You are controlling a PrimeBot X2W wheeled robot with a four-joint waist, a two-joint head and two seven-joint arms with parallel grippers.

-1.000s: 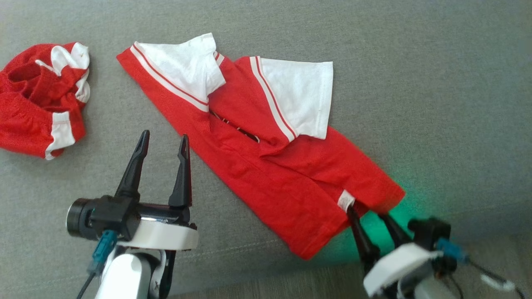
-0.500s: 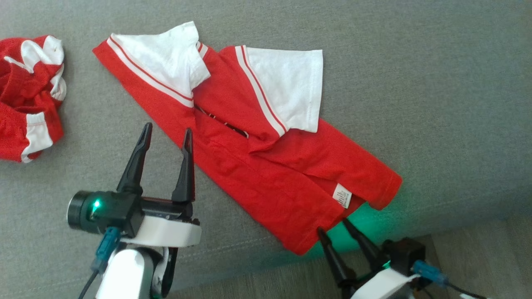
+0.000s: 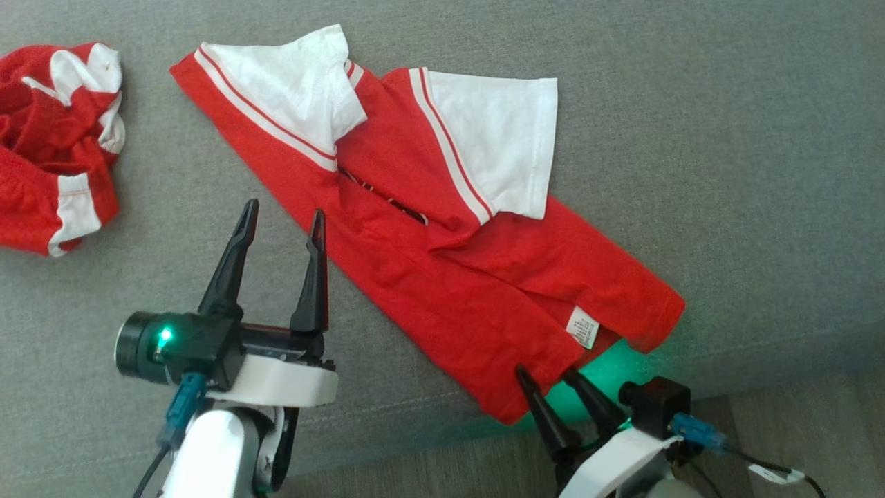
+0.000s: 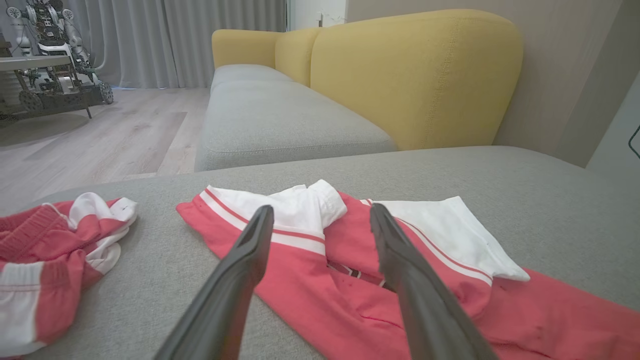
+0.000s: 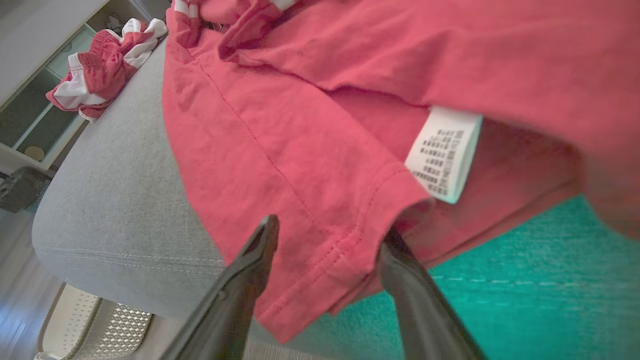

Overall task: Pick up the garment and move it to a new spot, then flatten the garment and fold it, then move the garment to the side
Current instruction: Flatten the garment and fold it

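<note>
The garment [image 3: 429, 277], a red T-shirt with white sleeves, lies folded lengthwise and slanted across the grey sofa seat [image 3: 726, 173]. My left gripper [image 3: 284, 209] hovers open just left of the shirt's long edge, empty; in the left wrist view the shirt [image 4: 310, 295] lies beyond its fingers [image 4: 321, 209]. My right gripper [image 3: 543, 372] is at the bottom hem near the white label [image 3: 583, 327]. In the right wrist view its fingers [image 5: 330, 229] stand apart on either side of the hem corner of the shirt [image 5: 280, 130], beside the label [image 5: 445, 152].
A crumpled red and white piece of clothing [image 3: 55, 145] lies at the far left of the seat. The seat's front edge [image 3: 415, 408] runs just below the hem, with floor [image 3: 795, 429] beyond. A yellow backrest [image 4: 410, 75] rises behind.
The head view has shifted. My right gripper has moved left along the hem, from the label to the lower corner, its jaws a little narrower. The left gripper holds its place.
</note>
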